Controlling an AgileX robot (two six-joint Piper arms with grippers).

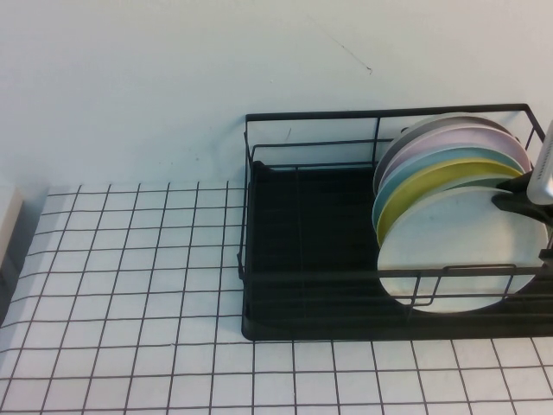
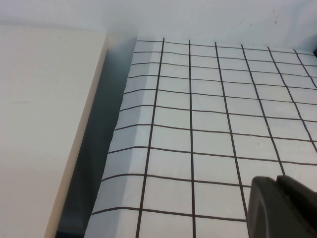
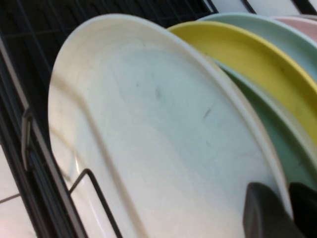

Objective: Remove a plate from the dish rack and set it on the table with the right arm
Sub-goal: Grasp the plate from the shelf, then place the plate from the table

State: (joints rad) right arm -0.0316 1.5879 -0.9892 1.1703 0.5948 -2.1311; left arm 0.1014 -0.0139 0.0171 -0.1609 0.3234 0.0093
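Note:
The white plate stands upright at the front of a stack in the black wire dish rack, at the rack's right end. My right gripper comes in from the right edge and straddles the plate's upper right rim. In the right wrist view one finger lies on the plate's face and the other behind its rim, so the gripper is shut on it. The rack wire shows beside the plate. My left gripper is shut and empty over the gridded table, out of the high view.
Behind the white plate stand a mint-green plate, a yellow plate, a teal plate, a pink plate and a grey plate. The gridded table spreads left of and in front of the rack. A beige block lies past the table's left edge.

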